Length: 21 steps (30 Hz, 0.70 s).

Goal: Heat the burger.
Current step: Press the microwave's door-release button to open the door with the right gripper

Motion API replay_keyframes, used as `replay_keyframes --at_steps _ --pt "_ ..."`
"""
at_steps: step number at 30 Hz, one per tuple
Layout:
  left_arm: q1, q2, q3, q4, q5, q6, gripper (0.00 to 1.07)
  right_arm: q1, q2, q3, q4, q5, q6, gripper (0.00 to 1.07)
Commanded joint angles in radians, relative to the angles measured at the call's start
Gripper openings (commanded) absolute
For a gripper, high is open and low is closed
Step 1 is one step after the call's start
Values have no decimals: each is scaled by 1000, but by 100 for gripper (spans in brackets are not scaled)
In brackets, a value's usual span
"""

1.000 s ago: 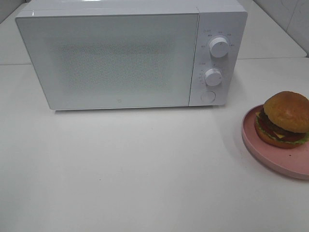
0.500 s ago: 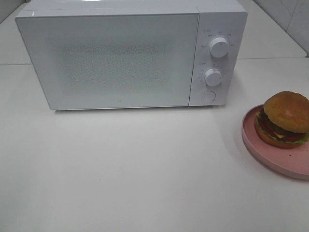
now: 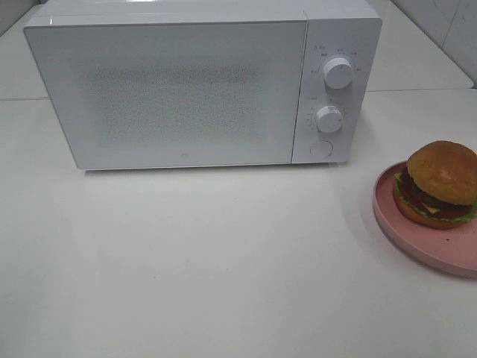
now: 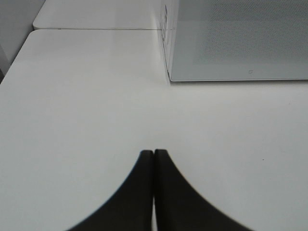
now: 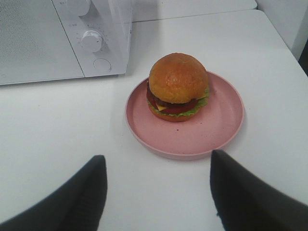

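Observation:
The burger (image 3: 437, 184) (image 5: 177, 86), golden bun over dark patty, tomato, cheese and lettuce, sits on a pink plate (image 3: 406, 235) (image 5: 192, 137) at the table's right edge. A white microwave (image 3: 201, 82) (image 5: 43, 43) (image 4: 240, 38) stands at the back with its door closed. My right gripper (image 5: 156, 166) is open, its dark fingers (image 5: 82, 197) spread wide and apart from the near side of the plate. My left gripper (image 4: 154, 153) is shut, fingertips pressed together over bare table left of the microwave's front corner. Neither arm shows in the exterior high view.
The microwave has two round knobs (image 3: 339, 72) and a round button (image 3: 321, 148) on its right panel. White tabletop (image 3: 223, 261) stretches in front of it. A seam to a second table (image 4: 96, 29) runs behind, and a tiled wall (image 3: 447, 22) rises at the back right.

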Motion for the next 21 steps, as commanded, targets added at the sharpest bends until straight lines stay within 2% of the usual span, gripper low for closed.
replay_keyframes --at_steps 1,15,21 --pt "3 -21 3 -2 -10 -2 0 -4 -25 0 3 -12 -2 61" --pt "3 -21 3 -2 -10 -2 0 -4 -25 0 3 -14 -2 60" --pt "3 -21 3 -2 -10 -2 0 -4 64 -26 3 -80 -2 56"
